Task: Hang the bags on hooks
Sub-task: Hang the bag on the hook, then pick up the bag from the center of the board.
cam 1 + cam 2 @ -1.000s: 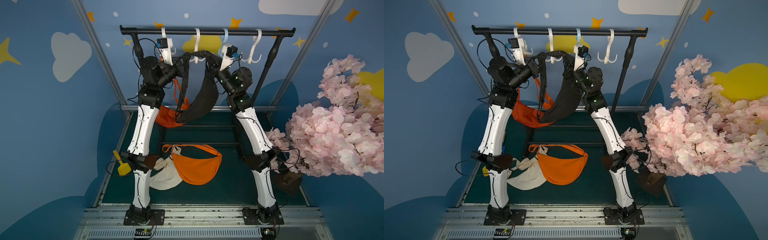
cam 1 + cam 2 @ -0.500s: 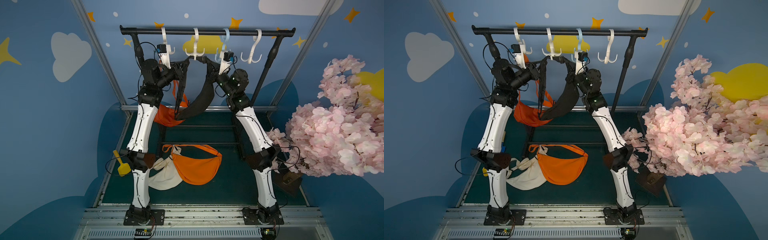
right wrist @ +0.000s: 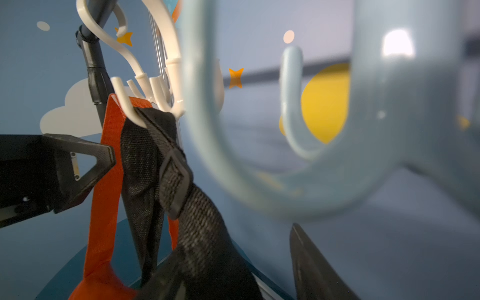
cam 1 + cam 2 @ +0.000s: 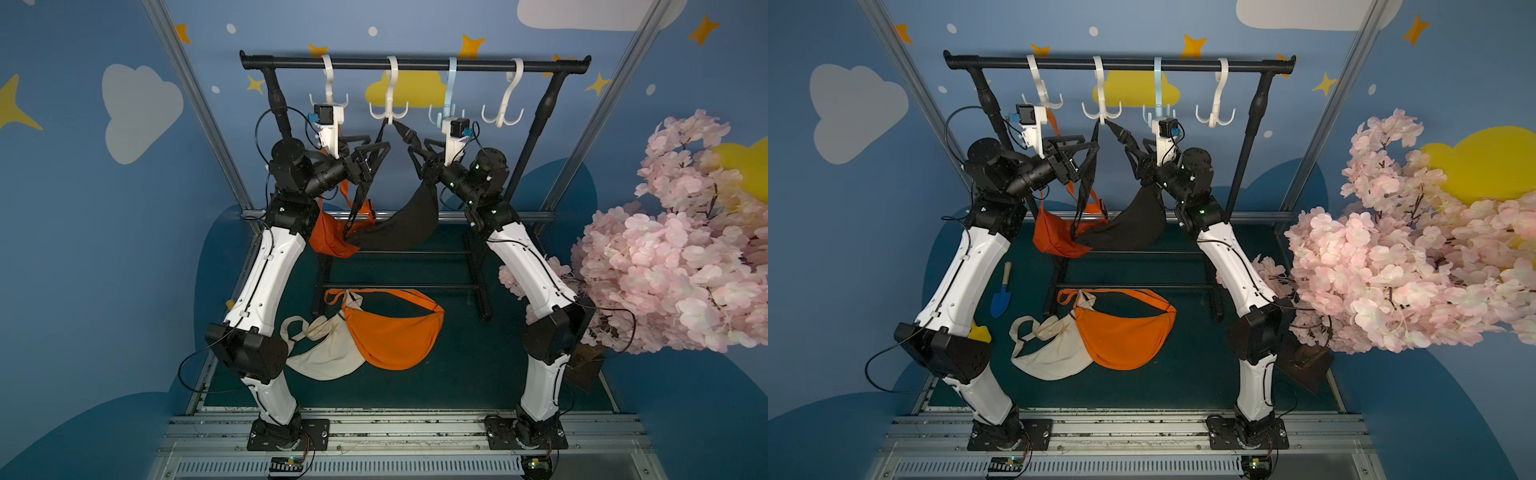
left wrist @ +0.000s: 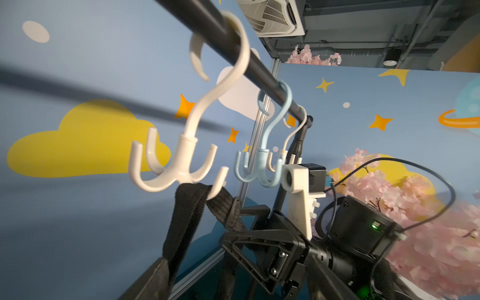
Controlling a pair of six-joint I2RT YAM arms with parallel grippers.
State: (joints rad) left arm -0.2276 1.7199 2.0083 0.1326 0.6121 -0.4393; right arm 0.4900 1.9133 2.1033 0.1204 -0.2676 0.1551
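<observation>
The black bag (image 4: 399,226) (image 4: 1125,226) hangs below the rail in both top views. Its strap (image 5: 187,207) (image 3: 145,145) is looped over a prong of the second white hook (image 4: 389,110) (image 4: 1100,110) (image 5: 179,171). My left gripper (image 4: 376,143) (image 4: 1088,143) is open just left of the strap, and one strap run drops past its fingers. My right gripper (image 4: 417,151) (image 4: 1136,151) is open on the strap's right side, beside the buckle (image 3: 174,179). Neither gripper pinches the strap.
An orange bag (image 4: 332,239) hangs from the first white hook (image 4: 328,97). A pale blue hook (image 4: 448,110) and another white hook (image 4: 505,112) hang bare on the black rail (image 4: 415,64). An orange bag (image 4: 395,332), a cream bag (image 4: 324,353) and a blue trowel (image 4: 1000,301) lie on the floor. Pink blossoms (image 4: 665,257) crowd the right.
Both grippers have gone from shut on the black strap to open. The strap has settled onto the second hook and the bag has dropped lower, hanging by itself.
</observation>
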